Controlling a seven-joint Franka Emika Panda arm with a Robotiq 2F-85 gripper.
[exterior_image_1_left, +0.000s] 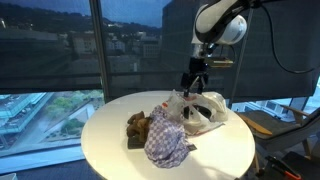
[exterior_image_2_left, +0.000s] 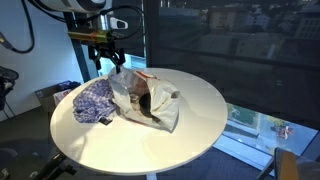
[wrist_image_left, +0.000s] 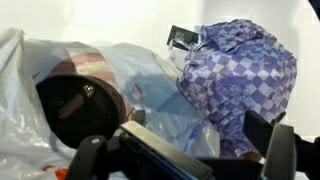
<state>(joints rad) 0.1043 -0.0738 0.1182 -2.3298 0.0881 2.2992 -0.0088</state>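
We identify the translucent white plastic bag (exterior_image_1_left: 203, 112) as the item nearest the hand (exterior_image_1_left: 192, 82). The bag lies crumpled on its side on the round white surface (exterior_image_1_left: 108, 152), on the half closer to the arm. In an exterior view its mouth (exterior_image_2_left: 150, 100) gapes and a dark brown content shows inside. In the wrist view the bag (wrist_image_left: 28, 120) fills the left half of the picture, and a dark round object (wrist_image_left: 75, 108) shows through the film. The hand hangs just above the upper edge of the bag, pointing down. Its two fingers (wrist_image_left: 278, 150) stand wide apart and nothing sits between them, so we read the hand as open and holding nothing. We cannot tell whether the fingertips touch the film. A blue-and-white checkered cloth (exterior_image_1_left: 166, 142) lies bunched directly beside the bag and touches it. In the wrist view the cloth (wrist_image_left: 240, 80) occupies the right half and overlaps the edge of the bag. A small dark-rimmed item (wrist_image_left: 178, 38) sits at the top edge of the cloth, and we cannot identify it. A brown, lumpy object (exterior_image_1_left: 137, 124) rests against the cloth on the side away from the bag. In an exterior view the same cloth (exterior_image_2_left: 95, 100) lies at the edge of the surface (exterior_image_2_left: 185, 140). Behind the surface a large window (exterior_image_1_left: 50, 50) shows buildings at dusk.
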